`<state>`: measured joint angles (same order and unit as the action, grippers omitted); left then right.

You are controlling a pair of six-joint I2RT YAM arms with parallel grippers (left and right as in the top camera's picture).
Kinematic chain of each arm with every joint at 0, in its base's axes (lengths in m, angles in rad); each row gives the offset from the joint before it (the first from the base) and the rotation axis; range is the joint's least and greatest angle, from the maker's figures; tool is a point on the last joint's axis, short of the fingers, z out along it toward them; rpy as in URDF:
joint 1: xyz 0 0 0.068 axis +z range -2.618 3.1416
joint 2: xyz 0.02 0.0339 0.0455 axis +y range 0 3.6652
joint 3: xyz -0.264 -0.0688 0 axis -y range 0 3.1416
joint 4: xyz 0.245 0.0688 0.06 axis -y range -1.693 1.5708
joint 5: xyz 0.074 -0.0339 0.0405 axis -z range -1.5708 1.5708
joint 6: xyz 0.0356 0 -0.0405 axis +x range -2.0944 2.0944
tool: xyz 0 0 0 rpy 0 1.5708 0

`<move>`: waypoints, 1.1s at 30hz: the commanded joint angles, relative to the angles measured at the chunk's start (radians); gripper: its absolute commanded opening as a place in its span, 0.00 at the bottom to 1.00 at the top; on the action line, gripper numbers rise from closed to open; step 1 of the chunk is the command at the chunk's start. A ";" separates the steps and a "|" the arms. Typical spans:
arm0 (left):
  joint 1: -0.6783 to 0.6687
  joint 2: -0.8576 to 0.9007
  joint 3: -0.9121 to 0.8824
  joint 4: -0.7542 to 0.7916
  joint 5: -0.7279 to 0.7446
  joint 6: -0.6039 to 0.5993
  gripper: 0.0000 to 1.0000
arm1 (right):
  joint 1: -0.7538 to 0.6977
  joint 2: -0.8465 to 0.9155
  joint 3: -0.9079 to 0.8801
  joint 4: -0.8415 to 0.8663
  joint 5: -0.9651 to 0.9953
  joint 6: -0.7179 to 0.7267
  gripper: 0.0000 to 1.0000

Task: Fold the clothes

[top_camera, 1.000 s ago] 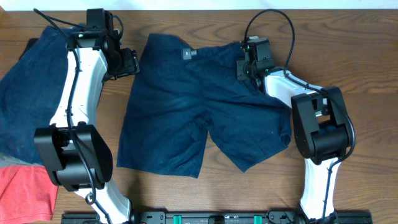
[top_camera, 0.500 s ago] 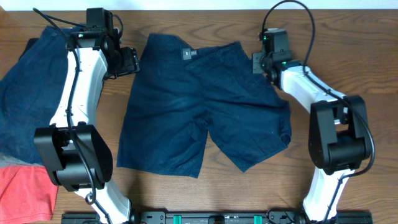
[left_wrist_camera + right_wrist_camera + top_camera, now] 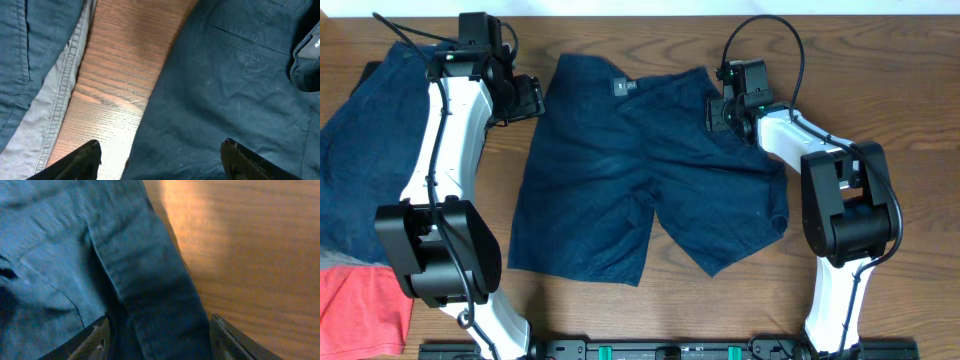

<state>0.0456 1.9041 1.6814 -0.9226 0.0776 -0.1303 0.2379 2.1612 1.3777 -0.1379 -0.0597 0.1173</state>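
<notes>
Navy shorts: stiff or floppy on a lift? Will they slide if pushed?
Likely floppy: the navy shorts lie flat with soft wrinkles, so a one-corner lift would probably drape and sag. The waistband looks thicker and stitched, probably the firmest grip spot. Pushing across the wooden table would likely bunch the cloth, not slide it.

Nothing here can be read with certainty. The only marked thing is a small grey label [image 3: 621,87] sewn at the waistband [image 3: 665,76] of the dark navy shorts [image 3: 620,180]. From overhead it shows just a pale speck of print, too small to make out. In the left wrist view a grey label [image 3: 311,46], most likely the same one, lies at the right edge, cut off by the frame. A few white characters show on it, perhaps capital letters, but they are blurred and partly hidden.
</notes>
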 commanded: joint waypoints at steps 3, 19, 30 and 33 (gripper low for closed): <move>0.003 0.004 0.007 -0.001 -0.008 0.005 0.78 | 0.005 0.065 0.003 0.005 0.051 -0.022 0.58; 0.003 0.004 0.007 -0.002 -0.008 0.005 0.78 | -0.023 0.063 0.010 -0.029 0.146 -0.071 0.02; 0.003 0.004 0.007 0.011 -0.008 0.005 0.78 | -0.174 -0.179 0.084 -0.211 0.055 -0.059 0.05; 0.003 0.004 0.007 0.015 -0.008 0.005 0.78 | -0.226 -0.233 0.084 -0.233 -0.046 -0.060 0.11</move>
<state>0.0456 1.9041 1.6814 -0.9108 0.0776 -0.1303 0.0540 2.0193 1.4250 -0.3656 -0.0082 0.0532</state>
